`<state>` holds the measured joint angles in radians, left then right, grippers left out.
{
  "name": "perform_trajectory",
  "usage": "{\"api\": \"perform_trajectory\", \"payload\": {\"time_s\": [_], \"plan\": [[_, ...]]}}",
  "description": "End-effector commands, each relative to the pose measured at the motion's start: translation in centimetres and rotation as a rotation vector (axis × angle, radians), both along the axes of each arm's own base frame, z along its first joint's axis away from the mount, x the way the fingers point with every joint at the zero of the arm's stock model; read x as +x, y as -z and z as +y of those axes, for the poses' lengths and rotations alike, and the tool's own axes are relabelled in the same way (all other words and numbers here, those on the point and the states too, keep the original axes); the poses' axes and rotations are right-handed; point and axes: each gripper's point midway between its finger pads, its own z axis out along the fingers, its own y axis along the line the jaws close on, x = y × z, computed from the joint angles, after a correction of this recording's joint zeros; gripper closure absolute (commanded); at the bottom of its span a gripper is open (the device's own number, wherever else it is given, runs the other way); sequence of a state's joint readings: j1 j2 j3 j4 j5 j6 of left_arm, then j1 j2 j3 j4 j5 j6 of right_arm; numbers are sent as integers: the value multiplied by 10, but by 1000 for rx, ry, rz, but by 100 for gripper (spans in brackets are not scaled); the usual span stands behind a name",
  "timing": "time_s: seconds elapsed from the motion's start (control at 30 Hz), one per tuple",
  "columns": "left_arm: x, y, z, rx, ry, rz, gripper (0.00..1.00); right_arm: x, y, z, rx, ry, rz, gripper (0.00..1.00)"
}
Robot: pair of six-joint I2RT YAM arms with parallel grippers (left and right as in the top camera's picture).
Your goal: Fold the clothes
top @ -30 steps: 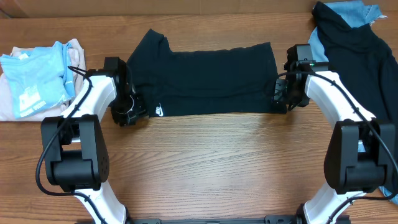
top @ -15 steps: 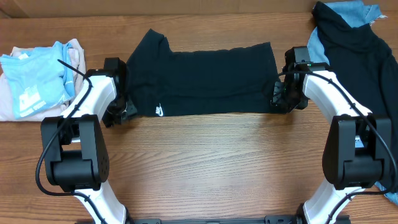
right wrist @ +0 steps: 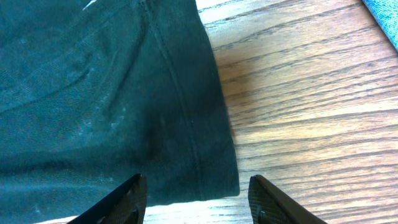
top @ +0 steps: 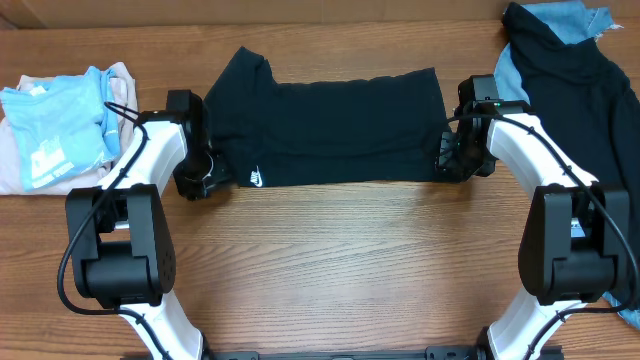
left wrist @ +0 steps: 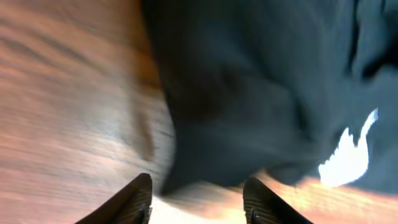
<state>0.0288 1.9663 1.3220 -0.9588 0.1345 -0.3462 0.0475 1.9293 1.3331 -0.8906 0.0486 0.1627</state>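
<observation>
The black T-shirt (top: pixel 330 130) lies folded lengthwise across the table, its small white swoosh logo (top: pixel 256 179) at the front left edge. My left gripper (top: pixel 200 180) is open at the shirt's left front corner; the left wrist view is blurred and shows the black cloth (left wrist: pixel 249 93) and the logo (left wrist: pixel 348 155) ahead of the open fingers (left wrist: pixel 198 202). My right gripper (top: pixel 450 160) is open at the shirt's right hem corner, which lies between its fingers (right wrist: pixel 196 199) in the right wrist view (right wrist: pixel 112 93).
A folded light-blue tee with white print (top: pixel 55 130) lies on pale cloth at the far left. A pile of dark and blue denim garments (top: pixel 580 70) lies at the back right. Bare wooden table (top: pixel 340 260) lies in front.
My left gripper swung left away from the shirt corner, then came back toward it. My right gripper shifted slightly along the hem. The shirt has not moved.
</observation>
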Motion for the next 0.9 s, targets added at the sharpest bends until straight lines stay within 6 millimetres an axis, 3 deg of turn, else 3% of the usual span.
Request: {"api": "perform_trajectory", "payload": {"time_s": [0.0, 0.1, 0.2, 0.73, 0.87], "plan": [[-4, -6, -10, -74, 40, 17, 54, -1, 2, 0, 4, 0, 6, 44], [-9, -7, -7, -77, 26, 38, 66, -1, 2, 0, 4, 0, 6, 44], [-4, -9, -7, -78, 25, 16, 67, -2, 2, 0, 5, 0, 7, 44], [26, -15, 24, 99, -95, -102, 50, -5, 3, 0, 4, 0, 20, 44], [28, -15, 32, 145, -106, -110, 56, -5, 3, 0, 4, 0, 20, 44]]}}
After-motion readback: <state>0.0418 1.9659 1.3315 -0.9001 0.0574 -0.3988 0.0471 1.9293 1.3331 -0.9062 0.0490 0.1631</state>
